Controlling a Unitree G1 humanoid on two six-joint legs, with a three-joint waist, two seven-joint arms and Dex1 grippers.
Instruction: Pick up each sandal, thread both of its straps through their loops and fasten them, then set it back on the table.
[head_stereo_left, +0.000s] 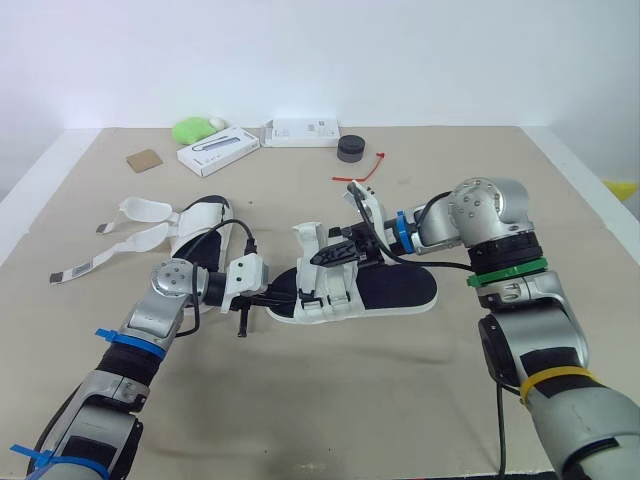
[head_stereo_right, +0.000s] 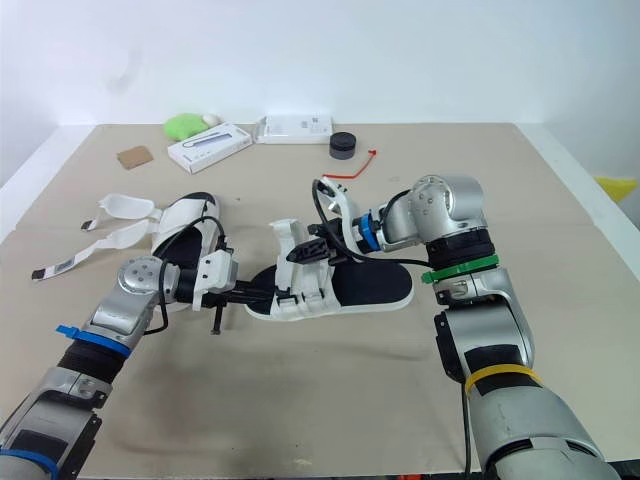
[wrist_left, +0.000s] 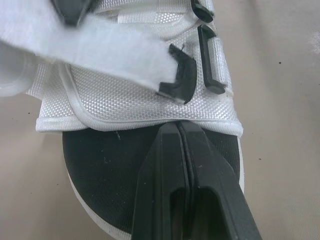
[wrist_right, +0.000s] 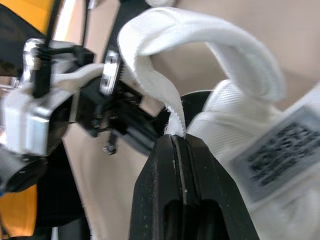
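A white sandal with a black insole (head_stereo_left: 385, 290) lies mid-table, its toe toward my left arm. My right gripper (head_stereo_left: 325, 257) is shut on one of its white straps (wrist_right: 165, 85), holding the strap looped up above the mesh upper (wrist_left: 135, 100). My left gripper (head_stereo_left: 290, 297) is shut, and its fingertips (wrist_left: 172, 137) rest on the insole against the edge of the upper. Black strap loops (wrist_left: 210, 60) sit along the upper's side. The second sandal (head_stereo_left: 205, 228) lies behind my left arm with its loose straps (head_stereo_left: 140, 212) spread out to the left.
Along the far edge sit a white box (head_stereo_left: 218, 150), a second white box (head_stereo_left: 300, 132), a black round tin (head_stereo_left: 351, 148), a green object (head_stereo_left: 193, 128), a brown card (head_stereo_left: 144, 159) and a red tie (head_stereo_left: 362, 172).
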